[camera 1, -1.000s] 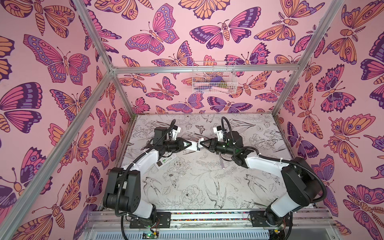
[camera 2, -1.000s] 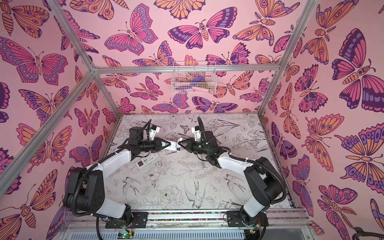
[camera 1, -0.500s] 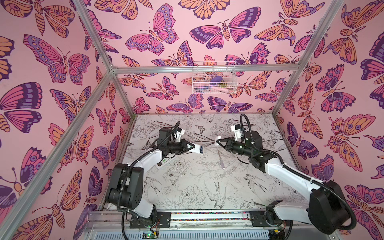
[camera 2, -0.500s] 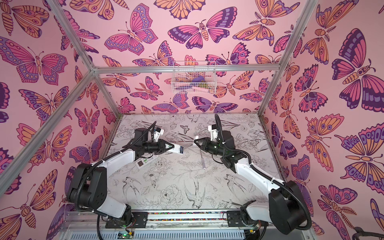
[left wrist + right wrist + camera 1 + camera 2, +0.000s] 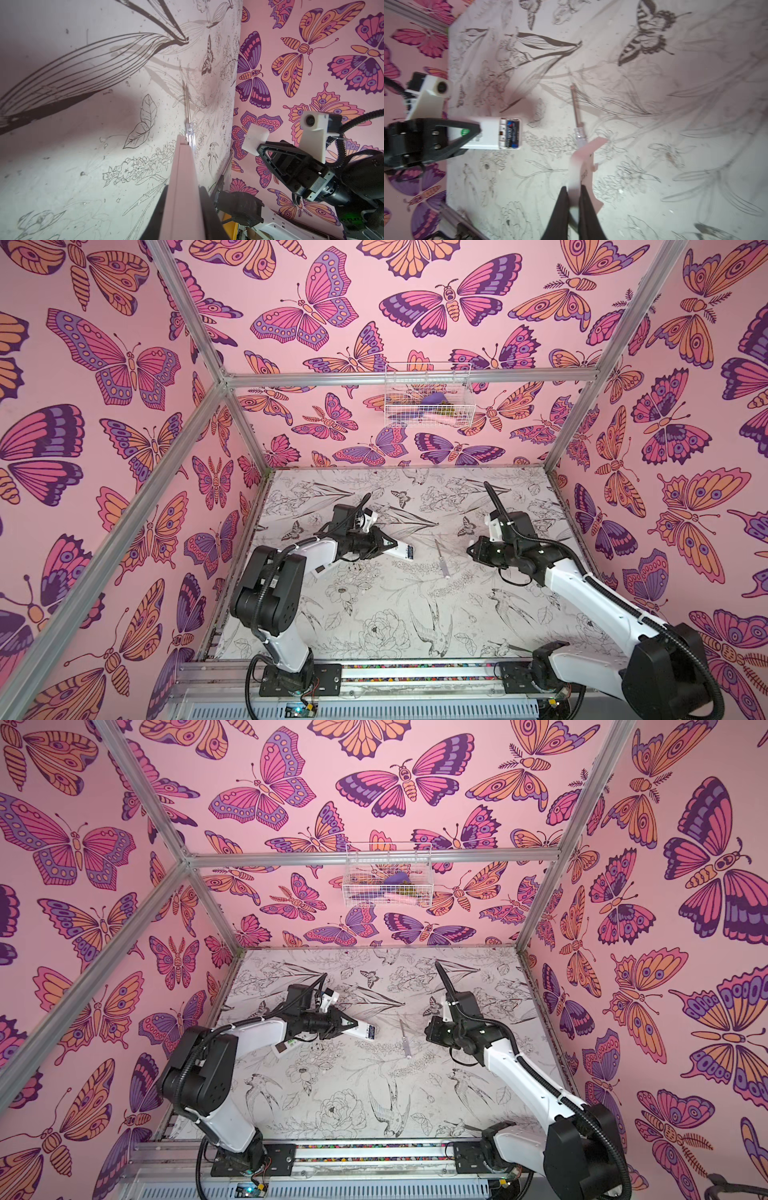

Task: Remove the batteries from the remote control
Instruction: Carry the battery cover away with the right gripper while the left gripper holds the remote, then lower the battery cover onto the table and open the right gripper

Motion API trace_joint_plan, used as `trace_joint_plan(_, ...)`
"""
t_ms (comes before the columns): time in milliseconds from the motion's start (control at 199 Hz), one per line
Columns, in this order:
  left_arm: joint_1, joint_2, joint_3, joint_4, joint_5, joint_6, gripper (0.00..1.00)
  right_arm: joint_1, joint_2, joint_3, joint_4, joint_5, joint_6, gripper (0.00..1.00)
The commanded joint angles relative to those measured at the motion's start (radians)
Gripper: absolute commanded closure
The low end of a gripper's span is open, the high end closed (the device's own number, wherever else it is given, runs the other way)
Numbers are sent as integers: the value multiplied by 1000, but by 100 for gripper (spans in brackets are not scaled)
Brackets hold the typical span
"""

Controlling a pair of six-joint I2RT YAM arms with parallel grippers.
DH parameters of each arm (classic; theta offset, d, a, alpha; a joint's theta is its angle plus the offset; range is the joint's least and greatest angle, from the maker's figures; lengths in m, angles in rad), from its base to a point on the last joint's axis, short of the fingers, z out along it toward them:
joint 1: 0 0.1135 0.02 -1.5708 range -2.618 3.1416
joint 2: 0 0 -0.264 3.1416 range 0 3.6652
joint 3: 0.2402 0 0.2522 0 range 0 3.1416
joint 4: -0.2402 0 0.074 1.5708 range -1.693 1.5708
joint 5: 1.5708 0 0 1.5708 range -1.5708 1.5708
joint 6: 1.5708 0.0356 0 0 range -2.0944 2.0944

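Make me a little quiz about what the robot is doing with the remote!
1. True or false: the open compartment of the remote held by the left end effector is empty.
2. Which of these lies on the table? A) a spoon B) a screwdriver C) a cup
3. Fill in: the right end effector grips a small white ____.
Key: 1 false, a battery sits inside; 2 B; 3 cover plate.
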Motion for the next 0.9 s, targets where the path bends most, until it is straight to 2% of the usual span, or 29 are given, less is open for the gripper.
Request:
trace_joint_plan(0, -7, 20, -7, 32, -5, -31, 100, -20, 17, 52, -164, 110, -121, 89)
trace_joint_plan(296, -17, 82, 31, -1, -5, -39, 100, -79, 140, 82, -237, 199, -223, 89)
trace_joint_plan(481, -15, 81, 28, -18, -21, -28, 98, -82, 228, 82, -215, 229, -257, 90)
trace_joint_plan(898, -7, 99, 33, -54, -42, -27, 83, -85, 333, 108, -203, 238, -278, 91)
